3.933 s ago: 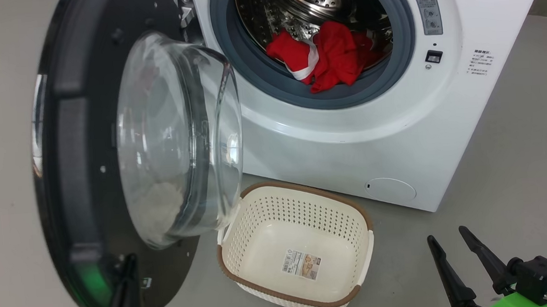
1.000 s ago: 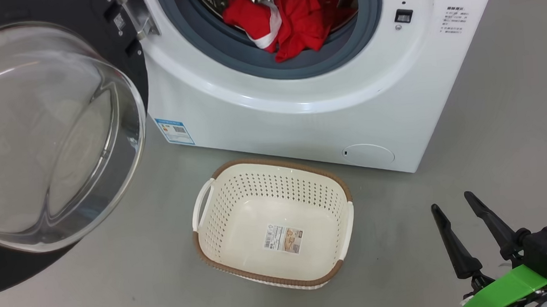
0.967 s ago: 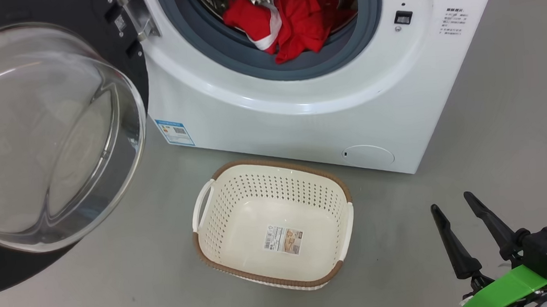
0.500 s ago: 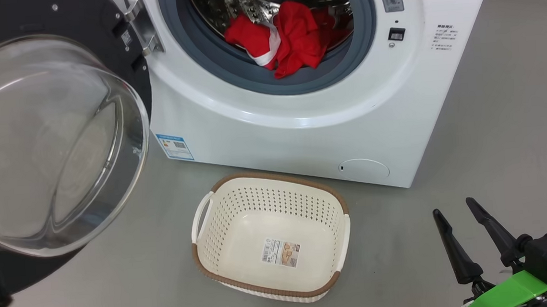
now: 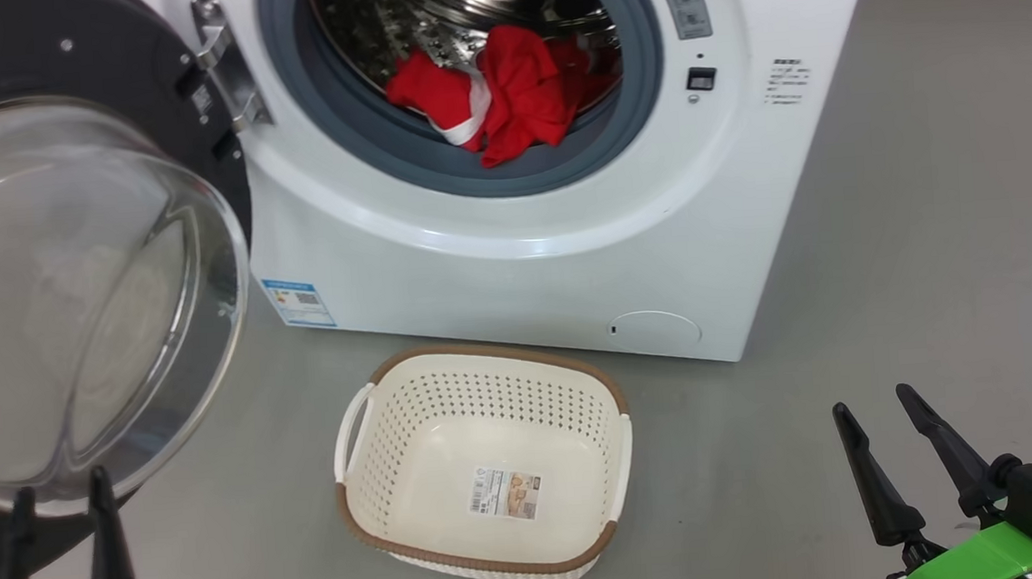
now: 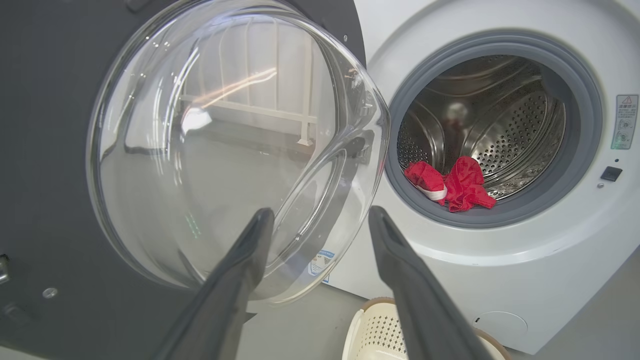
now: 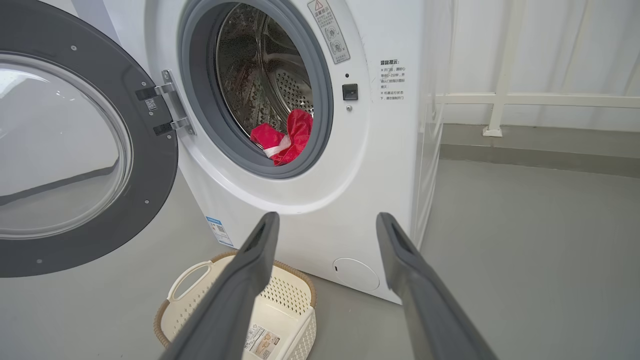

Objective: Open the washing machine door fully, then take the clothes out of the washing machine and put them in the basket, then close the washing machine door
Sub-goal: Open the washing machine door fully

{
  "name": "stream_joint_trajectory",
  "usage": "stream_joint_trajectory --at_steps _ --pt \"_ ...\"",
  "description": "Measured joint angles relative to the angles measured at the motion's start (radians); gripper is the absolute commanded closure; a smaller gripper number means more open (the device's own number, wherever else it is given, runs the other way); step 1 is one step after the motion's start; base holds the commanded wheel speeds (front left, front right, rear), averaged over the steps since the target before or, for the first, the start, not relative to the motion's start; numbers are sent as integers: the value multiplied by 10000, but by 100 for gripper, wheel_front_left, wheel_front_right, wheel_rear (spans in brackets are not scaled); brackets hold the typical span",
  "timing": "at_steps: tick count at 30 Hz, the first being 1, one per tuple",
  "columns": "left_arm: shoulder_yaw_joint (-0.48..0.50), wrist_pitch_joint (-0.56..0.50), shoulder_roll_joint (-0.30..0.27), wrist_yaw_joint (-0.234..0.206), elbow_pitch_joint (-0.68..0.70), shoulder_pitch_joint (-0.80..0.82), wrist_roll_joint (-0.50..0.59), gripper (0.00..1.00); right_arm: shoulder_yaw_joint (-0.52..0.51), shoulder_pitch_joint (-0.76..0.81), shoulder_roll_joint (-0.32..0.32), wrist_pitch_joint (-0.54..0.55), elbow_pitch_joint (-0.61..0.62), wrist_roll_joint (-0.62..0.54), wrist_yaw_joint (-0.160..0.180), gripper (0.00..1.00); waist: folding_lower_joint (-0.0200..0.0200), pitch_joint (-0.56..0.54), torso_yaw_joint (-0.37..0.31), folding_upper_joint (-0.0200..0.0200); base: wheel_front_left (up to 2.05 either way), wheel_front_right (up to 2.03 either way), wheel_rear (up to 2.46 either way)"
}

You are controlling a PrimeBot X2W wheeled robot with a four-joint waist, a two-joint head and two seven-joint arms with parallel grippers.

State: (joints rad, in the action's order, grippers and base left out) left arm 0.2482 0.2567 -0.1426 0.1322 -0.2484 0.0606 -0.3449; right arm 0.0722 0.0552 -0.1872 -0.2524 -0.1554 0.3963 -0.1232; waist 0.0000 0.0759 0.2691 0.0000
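Nearest, left hand and right hand, both with fingers spread apart and holding nothing. Beyond, the basket on the floor before the washing machine. Door swung wide open at left. Farthest, red clothes lying inside the drum.

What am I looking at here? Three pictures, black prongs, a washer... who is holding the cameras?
A two-armed robot is. One camera sits on its head, looking down; one rides on each wrist, looking along that arm's two dark fingers. In the head view the left gripper is at the lower left, the right gripper at the lower right. Both are open and hold nothing. Ahead stands a washer with its door swung open. Red clothes lie in the drum. A basket sits empty on the floor in front.
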Motion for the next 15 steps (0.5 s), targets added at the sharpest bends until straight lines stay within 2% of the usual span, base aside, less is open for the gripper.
stream_joint_trajectory --at_steps 8,15 --pt "-1064 0 -86 0 497 -358 -353 0 -201 77 56 0 109 0 0 0 0 -78 -515 0 0 0 0" --pt "-1592 0 -155 0 715 -539 -441 0 -351 122 111 0 209 0 0 0 0 -150 -1047 0 0 0 0"
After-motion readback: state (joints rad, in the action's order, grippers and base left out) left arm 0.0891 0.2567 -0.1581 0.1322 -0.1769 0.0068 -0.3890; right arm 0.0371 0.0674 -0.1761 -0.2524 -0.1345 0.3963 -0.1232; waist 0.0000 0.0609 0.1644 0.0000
